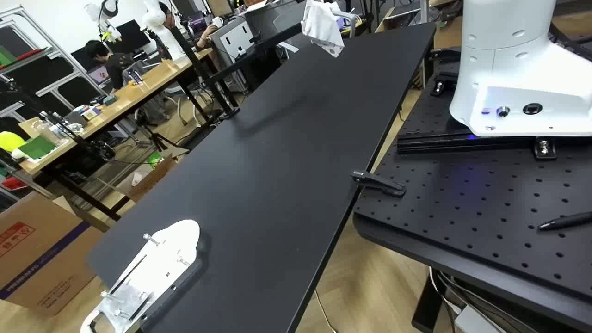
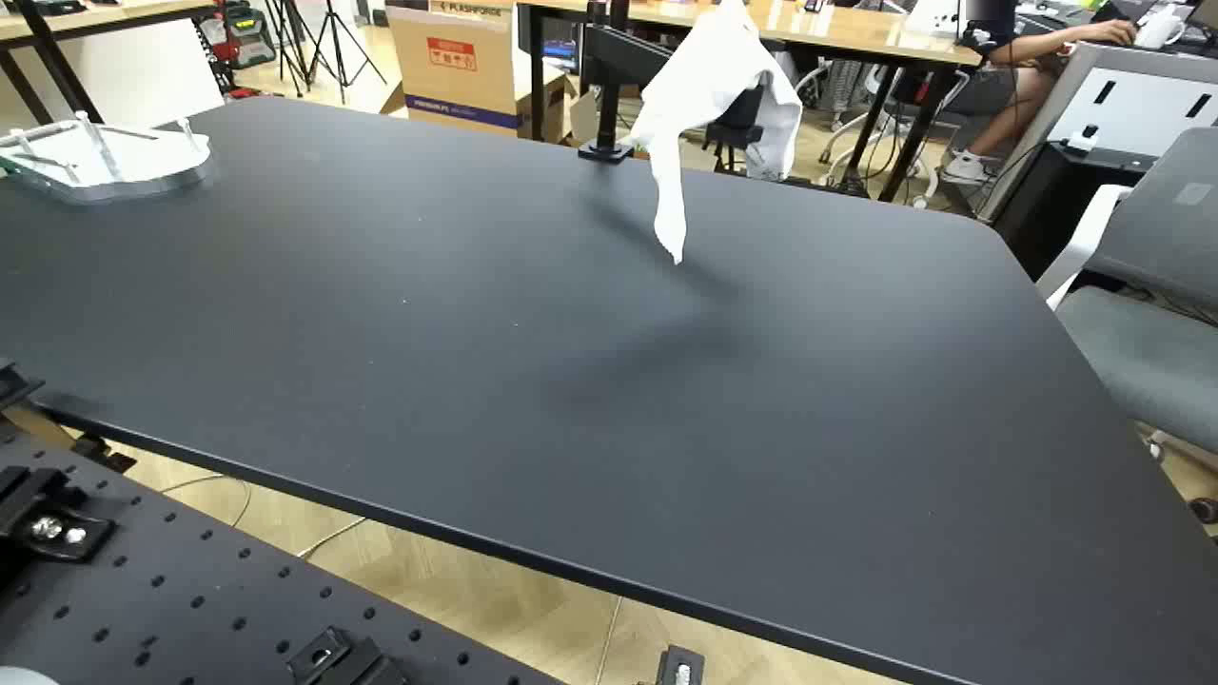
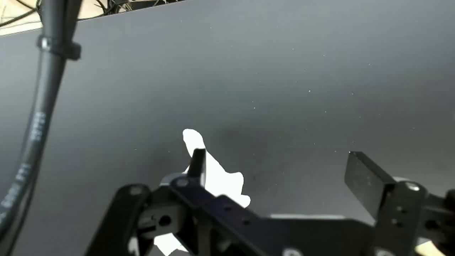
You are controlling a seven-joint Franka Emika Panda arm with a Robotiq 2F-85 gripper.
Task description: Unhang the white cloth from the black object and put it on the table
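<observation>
Black surface, long, rounded corners, in both exterior views. Perforated black plate alongside, set off from it by a narrow gap. White robot base mounted on the plate. Cardboard box with a purple band, past the surface's edge opposite the base. Black stand: upright post at that same edge, side bar reaching out from it. White fixture, short pegs projecting, lies near one end of the surface, well apart from the stand. White cloth: draped over the bar of the stand, a narrow end dangling above the surface; seen so in both exterior views. Wrist view: fingers spread wide, surface visible through the gap. One overlaps the cloth in that view; contact cannot be told. Black clip spans from surface edge to plate. Black pen-shaped item lies on the plate.
</observation>
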